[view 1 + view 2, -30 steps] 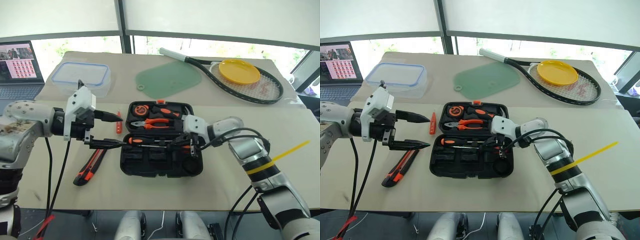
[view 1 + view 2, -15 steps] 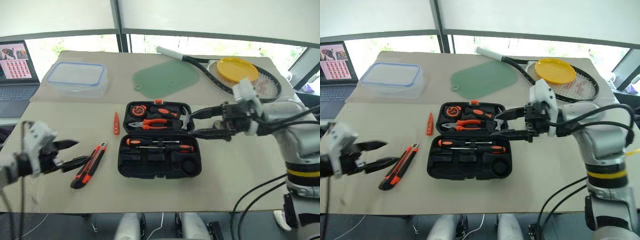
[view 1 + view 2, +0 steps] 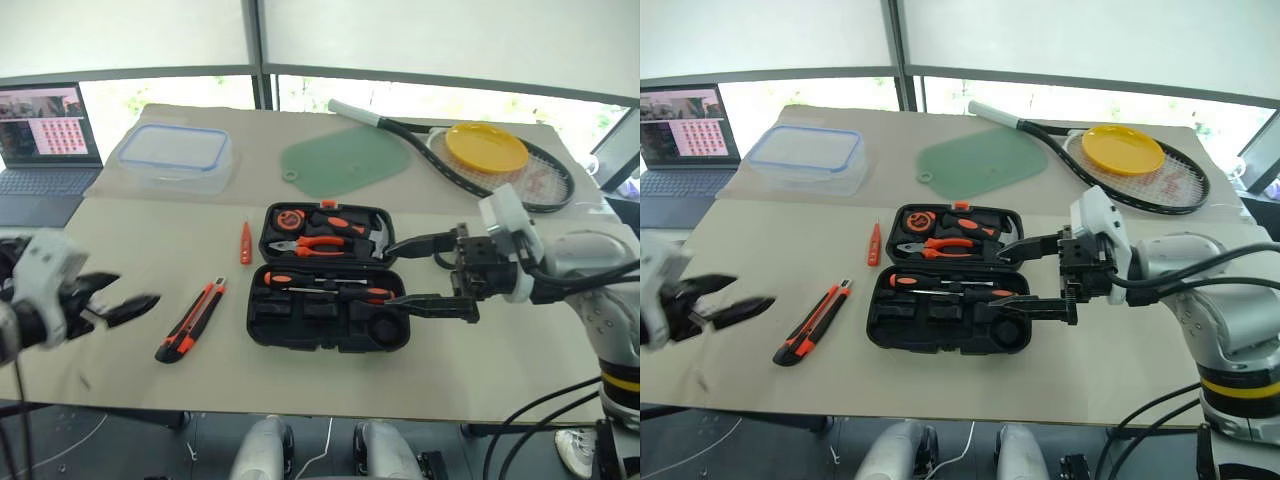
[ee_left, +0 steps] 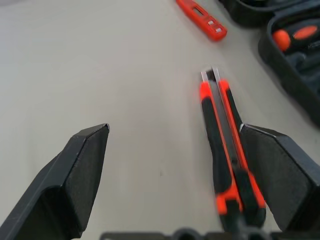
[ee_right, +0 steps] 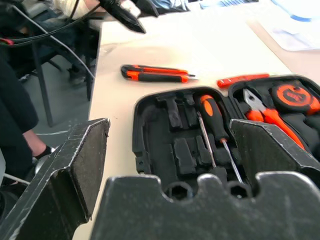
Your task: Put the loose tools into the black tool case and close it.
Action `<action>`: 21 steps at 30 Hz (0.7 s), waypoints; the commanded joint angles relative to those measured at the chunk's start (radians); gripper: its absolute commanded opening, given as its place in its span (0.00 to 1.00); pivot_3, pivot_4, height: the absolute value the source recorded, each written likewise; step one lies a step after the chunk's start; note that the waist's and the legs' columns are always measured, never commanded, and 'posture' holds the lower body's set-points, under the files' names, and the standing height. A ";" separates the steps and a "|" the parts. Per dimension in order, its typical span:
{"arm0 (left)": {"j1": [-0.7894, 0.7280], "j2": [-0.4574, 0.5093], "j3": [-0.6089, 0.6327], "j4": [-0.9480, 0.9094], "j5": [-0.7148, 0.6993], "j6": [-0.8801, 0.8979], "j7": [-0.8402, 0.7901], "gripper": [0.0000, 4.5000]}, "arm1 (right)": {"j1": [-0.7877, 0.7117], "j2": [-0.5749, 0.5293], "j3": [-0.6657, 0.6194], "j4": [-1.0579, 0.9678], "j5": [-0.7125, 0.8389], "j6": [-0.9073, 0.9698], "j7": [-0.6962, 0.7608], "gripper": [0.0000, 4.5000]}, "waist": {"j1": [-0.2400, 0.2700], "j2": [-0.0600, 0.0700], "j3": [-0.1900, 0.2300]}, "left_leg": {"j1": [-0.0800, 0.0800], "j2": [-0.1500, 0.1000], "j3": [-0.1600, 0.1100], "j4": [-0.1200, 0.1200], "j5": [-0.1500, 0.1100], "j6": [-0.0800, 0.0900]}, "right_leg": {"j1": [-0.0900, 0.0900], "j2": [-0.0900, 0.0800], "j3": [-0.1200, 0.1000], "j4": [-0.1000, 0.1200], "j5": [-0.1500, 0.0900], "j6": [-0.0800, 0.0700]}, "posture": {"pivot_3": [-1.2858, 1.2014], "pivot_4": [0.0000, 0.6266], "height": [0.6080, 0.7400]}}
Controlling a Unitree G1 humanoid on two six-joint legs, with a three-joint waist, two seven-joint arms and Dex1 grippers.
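Both grippers stand wide open and hold nothing. On the robot's right, the right gripper (image 3: 425,273) hangs over the right end of the black moulded plastic tool case (image 3: 327,276), its two black fingers spread, one above the case's far half and one above its near half; whether either fingertip touches the case cannot be told. On the left, the left gripper (image 3: 125,298) hovers near the table's front edge, its fingers parted and clear of everything, with the black-and-orange utility knife (image 3: 189,321) lying on the beige table (image 3: 500,350) just to its right. In the left wrist view that knife (image 4: 225,150) lies close beside one finger, seen between the pair.

The case lies open and flat near the middle of the table. Its near half holds two black-and-orange-handled screwdrivers (image 3: 320,286) laid lengthwise in the slots; the far half holds orange-handled pliers (image 3: 318,243) and a round orange tape measure (image 3: 287,216). A slim orange tester pen (image 3: 245,242) lies loose on the table just left of the case, beyond the knife.

Farther back sit a clear blue-rimmed food container (image 3: 172,157), a green cutting mat (image 3: 345,162), and a tennis racket (image 3: 470,160) with a yellow plate (image 3: 486,146) resting on its strings. An open laptop (image 3: 42,140) stands off the far left corner.
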 commanded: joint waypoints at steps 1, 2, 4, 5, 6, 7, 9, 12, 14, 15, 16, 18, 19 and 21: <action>-0.270 -0.038 -0.160 0.090 0.006 0.243 0.137 1.00 | 0.025 -0.009 -0.047 -0.063 0.025 -0.021 -0.050 1.00 | 0.001 -0.001 0.000 | -0.001 0.000 -0.001 0.000 0.001 0.000 | 0.000 0.001 0.000 0.000 0.000 0.000 | 0.52 0.24 0.99; -0.358 -0.064 -0.215 0.138 0.030 0.286 0.174 1.00 | 0.039 -0.007 -0.056 -0.078 0.028 -0.020 -0.065 1.00 | -0.001 -0.001 0.000 | -0.002 0.000 -0.001 0.000 0.001 -0.001 | -0.001 0.002 0.000 0.000 0.001 0.001 | 0.52 0.24 0.99; -0.538 -0.143 -0.329 0.269 0.078 0.348 0.238 1.00 | 0.075 -0.001 -0.080 -0.113 0.038 -0.017 -0.098 1.00 | -0.005 -0.001 0.000 | -0.003 -0.001 0.000 0.000 0.003 -0.004 | -0.001 0.003 0.001 0.000 0.001 0.001 | 0.52 0.24 0.99; -0.602 -0.174 -0.372 0.327 0.097 0.364 0.260 1.00 | 0.090 0.001 -0.086 -0.128 0.042 -0.016 -0.112 1.00 | -0.006 -0.002 0.000 | -0.003 -0.002 0.000 0.001 0.003 -0.004 | 0.000 0.003 0.001 -0.001 0.001 0.001 | 0.52 0.24 0.99; -0.649 -0.200 -0.406 0.380 0.113 0.372 0.275 1.00 | 0.104 0.003 -0.090 -0.142 0.045 -0.017 -0.123 1.00 | -0.010 -0.002 0.000 | -0.004 -0.002 0.000 0.001 0.003 -0.004 | -0.001 0.004 0.001 -0.001 0.001 0.002 | 0.52 0.24 0.99; -0.684 -0.219 -0.433 0.427 0.128 0.365 0.287 1.00 | 0.115 0.004 -0.091 -0.153 0.047 -0.019 -0.134 1.00 | -0.010 -0.002 0.000 | -0.004 -0.002 0.000 0.001 0.003 -0.004 | -0.002 0.004 0.003 -0.001 0.001 0.002 | 0.52 0.24 0.99; -0.757 -0.260 -0.487 0.536 0.160 0.344 0.305 1.00 | 0.134 0.009 -0.096 -0.174 0.055 -0.019 -0.162 1.00 | -0.017 -0.003 0.001 | -0.005 -0.002 0.000 0.001 0.002 -0.002 | -0.002 0.005 0.003 -0.002 0.001 0.002 | 0.52 0.24 0.99; -0.851 -0.320 -0.525 0.695 0.202 0.307 0.332 1.00 | 0.155 0.016 -0.110 -0.201 0.075 -0.014 -0.207 1.00 | -0.018 -0.003 0.001 | -0.005 -0.002 0.000 0.001 0.001 -0.001 | -0.003 0.006 0.004 -0.002 0.001 0.003 | 0.52 0.24 0.99; -0.898 -0.346 -0.550 0.788 0.230 0.261 0.332 1.00 | 0.171 0.019 -0.123 -0.219 0.094 -0.009 -0.234 1.00 | -0.017 -0.004 0.001 | -0.005 -0.002 0.000 0.001 0.001 0.000 | -0.003 0.006 0.004 -0.002 0.001 0.003 | 0.52 0.24 0.99; -0.920 -0.361 -0.559 0.836 0.244 0.236 0.334 1.00 | 0.181 0.019 -0.131 -0.228 0.104 -0.007 -0.246 1.00 | -0.016 -0.004 0.001 | -0.005 -0.002 0.000 0.001 0.001 0.000 | -0.003 0.006 0.004 -0.002 0.001 0.003 | 0.52 0.24 0.99; -0.938 -0.372 -0.568 0.876 0.255 0.218 0.332 1.00 | 0.191 0.016 -0.138 -0.235 0.112 -0.007 -0.256 1.00 | -0.016 -0.004 0.001 | -0.005 -0.002 0.000 0.001 0.001 0.000 | -0.003 0.006 0.004 -0.002 0.001 0.003 | 0.52 0.24 0.99; -0.970 -0.398 -0.579 0.955 0.273 0.184 0.326 1.00 | 0.207 0.013 -0.149 -0.247 0.126 -0.008 -0.275 1.00 | -0.012 -0.004 0.001 | -0.005 -0.001 0.000 0.001 0.001 0.000 | -0.003 0.005 0.004 -0.002 0.001 0.003 | 0.52 0.24 0.99; -0.988 -0.418 -0.583 1.000 0.281 0.163 0.321 1.00 | 0.215 0.012 -0.156 -0.253 0.134 -0.008 -0.286 1.00 | -0.012 -0.004 0.001 | -0.005 -0.001 0.000 0.001 0.001 0.000 | -0.003 0.005 0.004 -0.002 0.001 0.003 | 0.52 0.24 0.99; -1.021 -0.449 -0.589 1.077 0.294 0.133 0.312 1.00 | 0.225 0.010 -0.166 -0.263 0.151 -0.008 -0.306 1.00 | -0.010 -0.004 0.001 | -0.005 -0.001 0.000 0.001 0.001 0.000 | -0.002 0.005 0.004 -0.002 0.001 0.003 | 0.52 0.24 0.99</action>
